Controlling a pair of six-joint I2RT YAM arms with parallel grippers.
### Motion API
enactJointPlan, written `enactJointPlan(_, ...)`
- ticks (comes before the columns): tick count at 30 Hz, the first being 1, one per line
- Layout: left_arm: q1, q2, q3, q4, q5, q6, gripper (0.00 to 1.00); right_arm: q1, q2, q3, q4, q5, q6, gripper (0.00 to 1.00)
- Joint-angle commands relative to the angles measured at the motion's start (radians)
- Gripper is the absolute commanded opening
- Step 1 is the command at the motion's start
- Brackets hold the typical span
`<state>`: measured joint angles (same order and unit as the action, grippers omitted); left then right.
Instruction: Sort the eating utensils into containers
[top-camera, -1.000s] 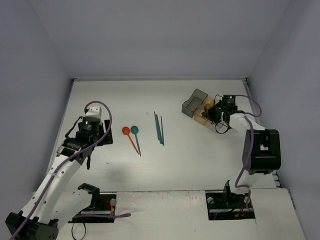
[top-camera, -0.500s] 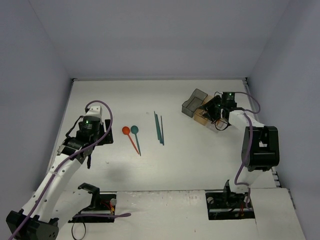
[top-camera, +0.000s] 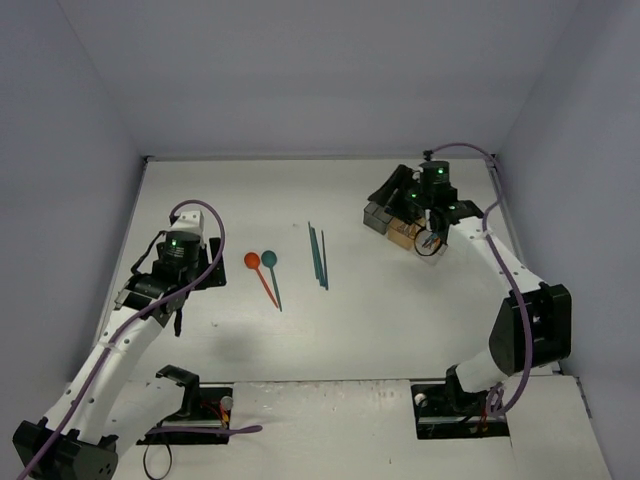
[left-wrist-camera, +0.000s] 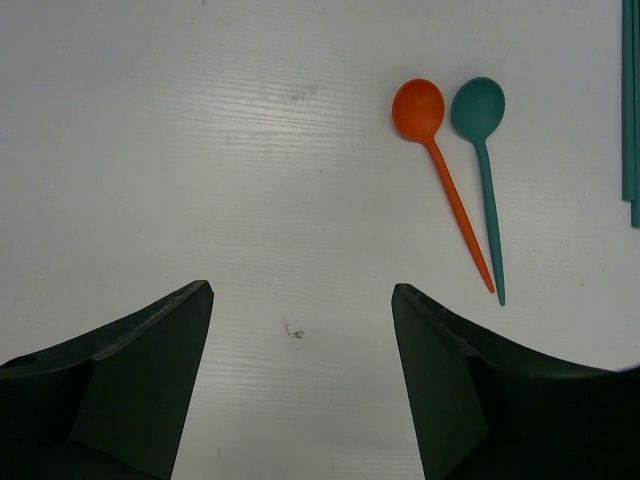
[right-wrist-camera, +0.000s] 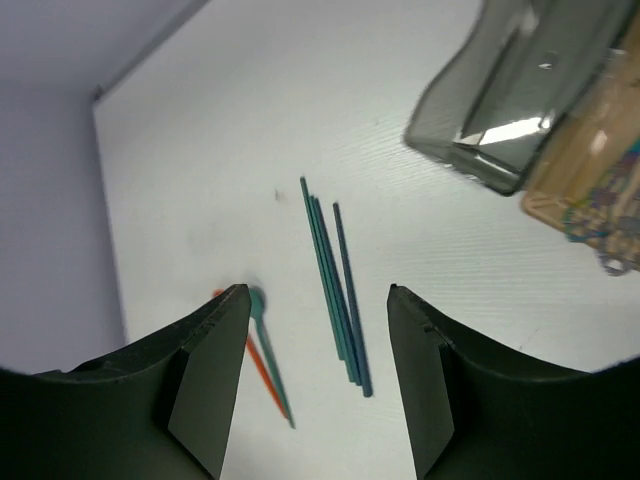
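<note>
Ahead, right of left end effector (left-wrist-camera: 300, 290): orange spoon (left-wrist-camera: 441, 165), teal spoon (left-wrist-camera: 486, 185).

Top camera high at the near edge, facing down over the whole table (top-camera: 400, 320), left wrist camera close above, straight down on orange spoon (left-wrist-camera: 418, 108) and teal spoon (left-wrist-camera: 478, 107), right wrist camera higher, tilted, sharing those spoons

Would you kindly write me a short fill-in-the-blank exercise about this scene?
1. Beside the teal spoon lies an ___ spoon.
2. The left gripper and right gripper are both ___.
3. In the top view, the grey bin stands to the ___ of the teal spoon.
Missing words: orange; open; right.
</note>
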<state>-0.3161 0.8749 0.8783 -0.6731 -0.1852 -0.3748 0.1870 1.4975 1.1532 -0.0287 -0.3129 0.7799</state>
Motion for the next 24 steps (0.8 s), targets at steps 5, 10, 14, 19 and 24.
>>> enactJointPlan(5,0.019,-0.036,0.009,0.048,-0.043,0.004,0.70,0.426,0.105,0.123,-0.054,0.319,-0.330,0.53)
enactJointPlan(10,0.022,-0.090,0.005,0.046,-0.083,-0.006,0.70,0.609,0.256,0.202,-0.053,0.490,-0.393,0.52)
enactJointPlan(14,0.023,-0.185,-0.005,0.041,-0.136,-0.013,0.70,0.685,0.372,0.285,-0.050,0.541,-0.420,0.52)
enactJointPlan(19,0.023,-0.256,-0.001,0.017,-0.181,-0.006,0.77,0.750,0.496,0.384,-0.047,0.552,-0.437,0.51)
enactJointPlan(24,0.022,-0.279,-0.011,0.003,-0.202,-0.014,0.84,0.789,0.618,0.463,-0.043,0.554,-0.430,0.51)
